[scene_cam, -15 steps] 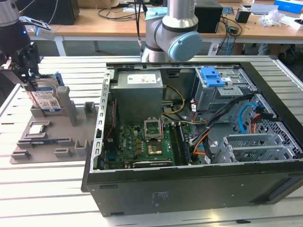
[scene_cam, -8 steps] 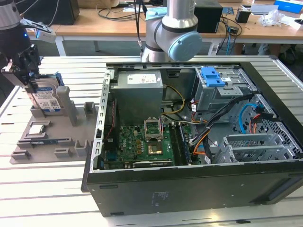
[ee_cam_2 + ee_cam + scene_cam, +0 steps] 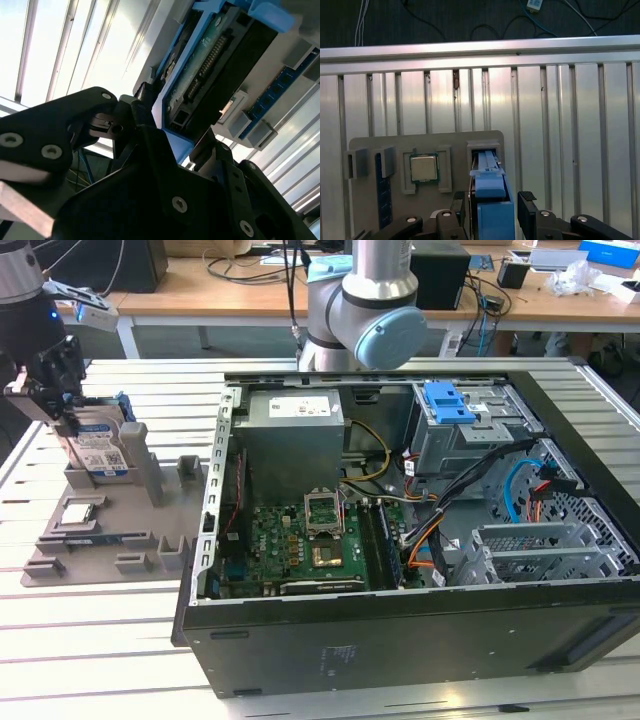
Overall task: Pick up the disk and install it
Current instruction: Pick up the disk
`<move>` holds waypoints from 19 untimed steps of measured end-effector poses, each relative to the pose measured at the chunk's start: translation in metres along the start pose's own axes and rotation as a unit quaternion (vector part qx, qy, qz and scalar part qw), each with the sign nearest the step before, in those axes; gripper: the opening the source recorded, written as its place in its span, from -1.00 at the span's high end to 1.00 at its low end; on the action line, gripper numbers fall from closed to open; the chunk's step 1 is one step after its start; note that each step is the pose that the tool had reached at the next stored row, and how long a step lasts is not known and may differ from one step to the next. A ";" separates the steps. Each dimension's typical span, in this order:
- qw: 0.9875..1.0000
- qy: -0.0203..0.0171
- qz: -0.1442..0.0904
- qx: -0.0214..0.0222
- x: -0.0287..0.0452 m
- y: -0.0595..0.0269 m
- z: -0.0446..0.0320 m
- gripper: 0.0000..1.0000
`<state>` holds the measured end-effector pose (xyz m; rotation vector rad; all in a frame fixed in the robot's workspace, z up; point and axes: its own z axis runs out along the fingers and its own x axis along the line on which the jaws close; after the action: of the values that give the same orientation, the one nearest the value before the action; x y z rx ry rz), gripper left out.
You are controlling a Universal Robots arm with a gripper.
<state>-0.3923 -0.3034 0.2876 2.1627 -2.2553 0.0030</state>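
Observation:
The disk stands on edge in a slot of the grey holder tray at the exterior view's left, its white-and-blue label showing. My gripper is down over its upper edge. In the first wrist view the disk's blue rail runs between the two black fingers, which stand open around it. The second wrist view shows the disk's connector end framed in blue, with the gripper's fingers on either side, not yet closed on it.
An open computer case fills the exterior view's middle and right, with a blue caddy on the grey drive bay. A processor lies in the tray beside the disk. The arm's base stands behind the case.

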 end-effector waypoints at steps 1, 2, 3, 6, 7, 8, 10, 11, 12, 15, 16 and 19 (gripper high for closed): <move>1.000 0.000 0.000 0.000 0.0000 0.0000 0.0000 0.07; 1.000 0.000 0.000 0.000 0.0000 0.0000 0.0001 0.07; 1.000 0.000 0.000 0.000 0.0000 0.0000 0.0001 0.21; 1.000 0.000 0.000 0.000 0.0000 0.0000 0.0001 0.26; 1.000 0.000 0.000 0.000 0.0000 0.0000 0.0002 0.26; 1.000 0.000 0.000 0.000 0.0000 0.0000 0.0002 0.26; 1.000 0.000 0.000 0.000 0.0000 0.0000 0.0002 0.26; 1.000 0.000 0.000 0.000 0.0000 0.0000 0.0003 0.26; 1.000 0.000 0.000 0.000 0.0000 0.0000 0.0004 0.26; 1.000 0.000 0.000 0.000 0.0000 0.0000 0.0004 0.26; 1.000 0.000 0.000 0.000 0.0000 0.0000 0.0005 0.26; 1.000 0.000 0.000 0.000 0.0000 0.0000 0.0005 0.26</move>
<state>-0.3923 -0.3034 0.2871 2.1628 -2.2553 0.0031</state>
